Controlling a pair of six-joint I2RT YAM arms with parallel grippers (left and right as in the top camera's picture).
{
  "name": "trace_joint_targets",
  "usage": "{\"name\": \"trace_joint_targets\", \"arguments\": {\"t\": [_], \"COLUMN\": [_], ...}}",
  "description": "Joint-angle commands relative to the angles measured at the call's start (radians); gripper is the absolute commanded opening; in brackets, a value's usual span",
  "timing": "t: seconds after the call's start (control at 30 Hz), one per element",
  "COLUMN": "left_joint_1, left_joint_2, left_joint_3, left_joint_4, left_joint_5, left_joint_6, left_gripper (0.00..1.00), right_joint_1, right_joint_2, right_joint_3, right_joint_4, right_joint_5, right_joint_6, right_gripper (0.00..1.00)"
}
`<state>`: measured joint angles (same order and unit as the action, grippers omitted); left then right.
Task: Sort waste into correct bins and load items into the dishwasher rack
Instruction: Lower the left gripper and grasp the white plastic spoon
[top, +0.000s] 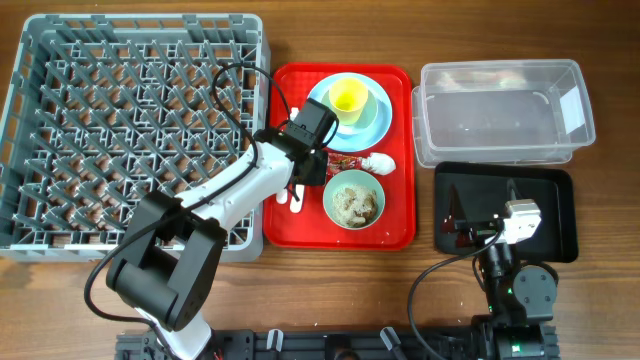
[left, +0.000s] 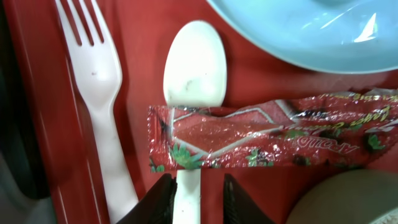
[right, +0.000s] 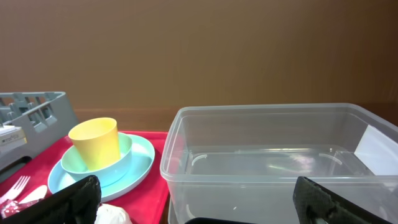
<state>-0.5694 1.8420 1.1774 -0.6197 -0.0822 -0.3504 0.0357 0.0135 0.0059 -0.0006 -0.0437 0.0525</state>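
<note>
One each: dishwasher rack (top: 140, 22), red tray (top: 395, 225), blue plate (top: 380, 128), yellow cup (top: 348, 97), fork (left: 102, 93), spoon (left: 194, 62), snack wrapper (left: 267, 137), tissue (top: 381, 163), clear tub (top: 500, 70), black tray (top: 560, 215). Two mint bowls (top: 353, 203) (top: 369, 106).

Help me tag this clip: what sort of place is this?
Likely a tabletop dishwashing setup: a grey pegged plastic dishwasher rack, a flat red tray holding a mint bowl of scraps, a clear rectangular plastic tub.

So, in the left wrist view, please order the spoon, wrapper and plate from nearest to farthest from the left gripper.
1. Spoon, handle between the fingers of the left gripper.
2. Wrapper, lying across the spoon.
3. Plate, top right.
</note>
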Motion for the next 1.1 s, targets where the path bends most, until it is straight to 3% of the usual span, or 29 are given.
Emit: {"name": "trace_joint_targets", "arguments": {"t": [0.0,0.23,0.47,0.57,0.63,1.07], "left_joint_1": [-0.002,-0.002,-0.002,-0.002,-0.002,-0.002], "left_joint_2": [0.016,0.071,0.072,0.072,0.072,0.072], "left_joint_3": [-0.003,-0.003,-0.003,-0.003,-0.005,-0.042], "left_joint_4": [0.019,0.037,0.045,0.043,0.040,0.075], "left_joint_5": [-0.017,-0.022,-0.025,-0.025,-0.025,-0.025], "left_joint_6": [0.002,0.003,0.003,0.002,0.002,0.002], "left_gripper": [0.25,0.34,0.33,0.23,0.21,0.29], "right_joint_1": [-0.005,-0.005,-0.005,-0.005,-0.005,-0.005], "right_joint_2": [-0.004,-0.004,-0.004,-0.004,-0.004,-0.004], "right_joint_3": [-0.001,-0.001,-0.001,-0.001,-0.001,-0.001], "right_joint_4": [0.003,0.003,0.003,0.003,0.003,0.003], "right_joint_5": [0.010,0.009,0.009,0.009,0.009,0.009], "right_joint_6": [0.007,0.007,0.007,0.007,0.007,0.007], "right_gripper": [1.00,1.00,1.00,1.00,1.00,1.00]}}
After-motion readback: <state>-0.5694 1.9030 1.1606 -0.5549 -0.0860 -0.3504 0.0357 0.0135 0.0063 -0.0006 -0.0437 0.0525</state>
